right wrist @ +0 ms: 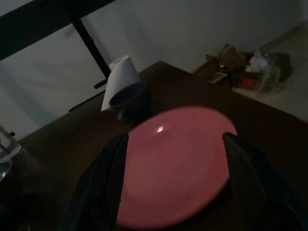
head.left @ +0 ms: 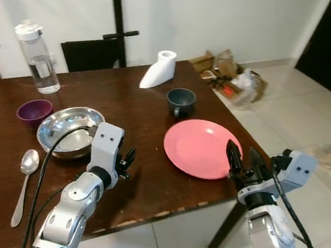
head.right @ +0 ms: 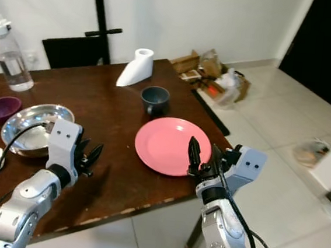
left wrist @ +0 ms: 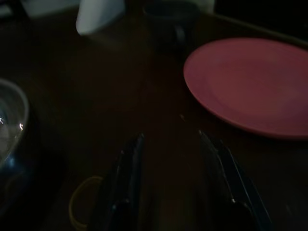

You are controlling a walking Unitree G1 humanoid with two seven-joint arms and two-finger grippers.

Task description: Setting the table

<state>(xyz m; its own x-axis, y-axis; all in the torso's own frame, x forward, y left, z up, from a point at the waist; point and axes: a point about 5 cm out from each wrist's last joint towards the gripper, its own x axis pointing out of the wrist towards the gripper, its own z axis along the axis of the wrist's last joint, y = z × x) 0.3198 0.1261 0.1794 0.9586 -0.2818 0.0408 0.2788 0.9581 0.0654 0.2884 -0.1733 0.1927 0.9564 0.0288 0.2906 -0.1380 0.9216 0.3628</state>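
At the near table edge my right gripper [head.left: 242, 159] sits at about 4 o'clock, fingers spread wide, empty, lined up on the rim of the pink plate [head.left: 201, 147]; right wrist view frames the plate squarely between the two fingers, so I judge this is a setup for gripping or nudging the plate. My left gripper [head.right: 89, 155] hovers low over bare wood at about 7 o'clock, fingers apart, nothing held, pointing toward the plate and cup; probably just parked clear of the dishes. Spoon [head.left: 25, 181] lies at 8 o'clock along the near-left edge, bowl end pointing away from me, handle toward me. Just beyond it the steel bowl [head.left: 70, 129] at 9–10 o'clock, with the small purple bowl [head.left: 34, 111] touching or just beside its far-left rim, can't tell which. Pink plate is centre-right, near the table's right edge, apart from everything. Behind it at 1 o'clock the dark cup [head.left: 180, 101], handle toward me, near the plate but not touching. Further back at 12 o'clock a white slanted vase-like holder with a round opening on top. Water bottle [head.left: 36, 57] upright at 10–11 o'clock, far left. Dishes are grouped loosely, not yet laid as a place setting. Chair back [head.left: 90, 53] behind the table; clutter of bags and boxes [head.left: 231, 77] on the floor at 2 o'clock.
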